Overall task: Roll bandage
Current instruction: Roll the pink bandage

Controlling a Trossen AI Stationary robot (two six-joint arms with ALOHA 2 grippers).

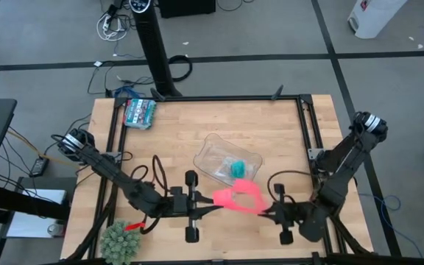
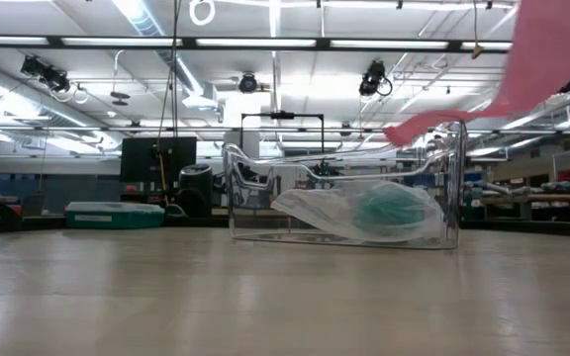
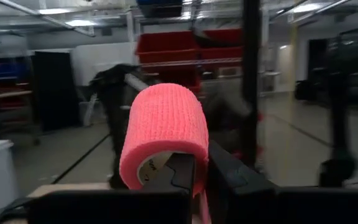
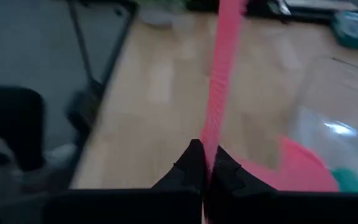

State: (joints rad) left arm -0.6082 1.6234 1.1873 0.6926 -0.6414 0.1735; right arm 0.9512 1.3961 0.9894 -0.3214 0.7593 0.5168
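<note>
Pink bandage (image 1: 238,196) stretched lower centre of high view, roll end clenched in left pincer (image 1: 210,209), strip end pinched in right pincer (image 1: 265,212), above bench (image 1: 175,140), near clear tray (image 1: 210,156).

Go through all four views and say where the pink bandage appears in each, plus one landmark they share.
High: bandage stretched between both hands, near the front edge.
Low: strip at the upper right.
Left wrist: roll at centre.
Right wrist: strip running up from the fingers.
Shared landmark: the bench top.
</note>
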